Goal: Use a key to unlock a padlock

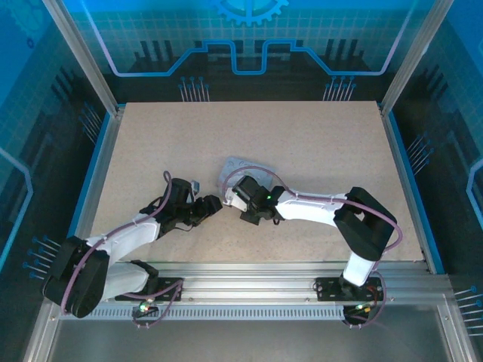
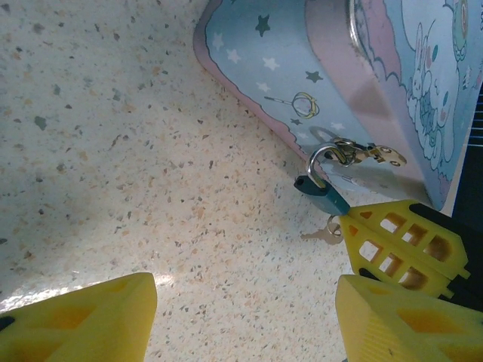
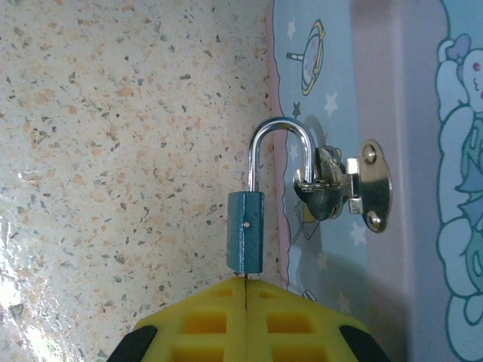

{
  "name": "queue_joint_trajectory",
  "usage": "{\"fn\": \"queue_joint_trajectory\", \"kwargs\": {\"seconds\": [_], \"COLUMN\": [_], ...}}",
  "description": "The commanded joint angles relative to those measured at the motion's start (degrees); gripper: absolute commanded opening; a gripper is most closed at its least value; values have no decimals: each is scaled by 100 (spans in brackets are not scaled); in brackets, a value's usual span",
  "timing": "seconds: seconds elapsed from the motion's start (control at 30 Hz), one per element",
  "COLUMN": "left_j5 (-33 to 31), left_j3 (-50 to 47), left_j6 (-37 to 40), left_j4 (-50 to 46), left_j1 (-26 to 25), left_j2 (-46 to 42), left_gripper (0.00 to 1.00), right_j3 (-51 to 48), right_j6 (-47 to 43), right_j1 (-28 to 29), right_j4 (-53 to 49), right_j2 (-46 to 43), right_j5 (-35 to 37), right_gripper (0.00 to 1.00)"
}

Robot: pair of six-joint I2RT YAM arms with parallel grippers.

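Two end effectors are mine. My right end effector (image 3: 245,296) is pressed together, its tips touching the underside of the padlock (image 3: 245,241), whose shackle hangs through the hasp (image 3: 355,188) of the tin box (image 3: 407,98) on the bench (image 3: 113,151). My left end effector (image 2: 241,324) is spread nearby. The key (image 2: 323,234) shows just beside the padlock.

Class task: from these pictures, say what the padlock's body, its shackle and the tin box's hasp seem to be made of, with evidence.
Padlock body: probably metal painted matt teal; even colour, a small rivet.
Shackle: polished steel or chrome plate; bright mirror-like highlights.
Hasp: shiny plated sheet metal, apparently; reflective, riveted on.
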Motion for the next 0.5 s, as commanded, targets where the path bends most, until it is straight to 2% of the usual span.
{"fn": "queue_joint_trajectory", "kwargs": {"seconds": [0.0, 0.47], "left_j5": [52, -33], "left_j3": [-107, -125], "left_j6": [-105, -122], "left_j4": [-166, -343], "left_j1": [-44, -41], "left_j2": [-197, -445], "left_gripper": [65, 66], "right_j3": [188, -369], "right_j6": [47, 381], "right_j1": [110, -45], "right_j4": [210, 673], "right_j2": [40, -348], "right_j5": [-167, -673], "right_gripper": [0, 0]}}
